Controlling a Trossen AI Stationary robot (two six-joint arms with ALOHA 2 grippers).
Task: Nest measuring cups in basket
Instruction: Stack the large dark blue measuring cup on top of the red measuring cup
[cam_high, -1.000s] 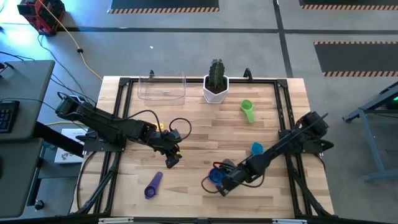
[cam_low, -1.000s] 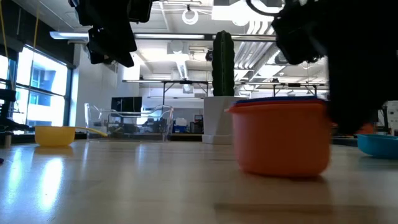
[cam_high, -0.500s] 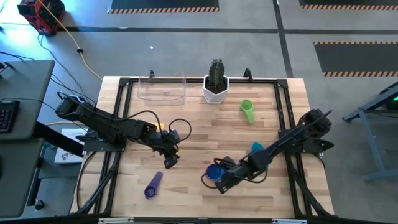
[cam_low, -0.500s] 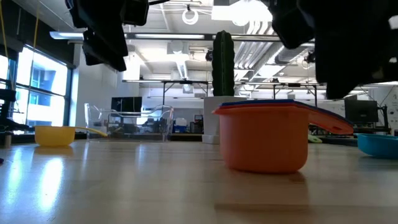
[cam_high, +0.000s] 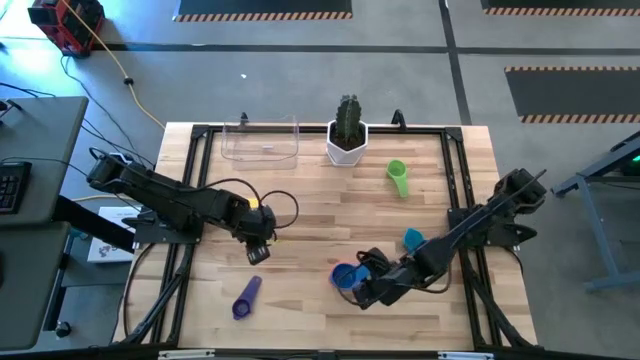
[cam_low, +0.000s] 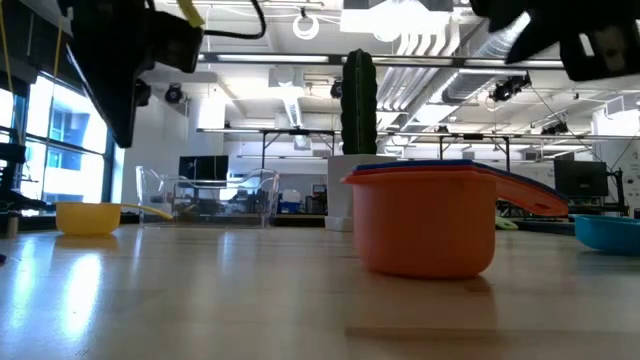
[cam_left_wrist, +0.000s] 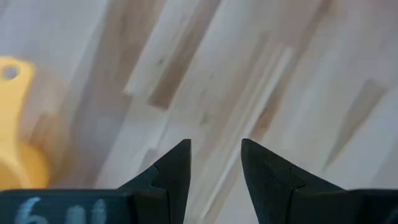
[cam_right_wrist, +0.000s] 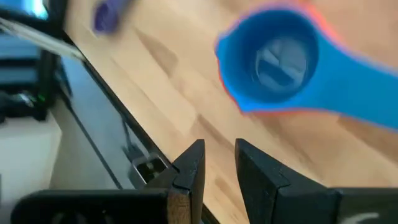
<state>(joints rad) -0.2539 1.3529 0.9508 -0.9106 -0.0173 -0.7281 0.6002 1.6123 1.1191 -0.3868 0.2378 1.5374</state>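
Note:
A blue measuring cup sits nested inside an orange one (cam_high: 345, 276) (cam_right_wrist: 273, 62) (cam_low: 430, 225) on the table's near middle. My right gripper (cam_high: 364, 294) (cam_right_wrist: 219, 146) is open just near-right of this stack and touches nothing. My left gripper (cam_high: 256, 250) (cam_left_wrist: 216, 146) is open over bare wood. The yellow cup (cam_left_wrist: 15, 143) (cam_low: 88, 217) lies beside it, partly hidden under the arm in the high view. Other cups lie apart on the table: purple (cam_high: 247, 297), teal (cam_high: 413, 238) and green (cam_high: 398, 177). The clear basket (cam_high: 260, 140) (cam_low: 207, 195) stands at the far edge.
A white pot with a green cactus (cam_high: 347, 135) (cam_low: 359, 100) stands right of the basket at the far edge. A black frame rail (cam_high: 452, 170) runs along the table's sides. The yellow cup lies between the basket and the left gripper.
My right gripper has risen beside the blue-in-orange stack, and the stack now stands free after sliding a little. My left gripper has moved toward the table's left edge.

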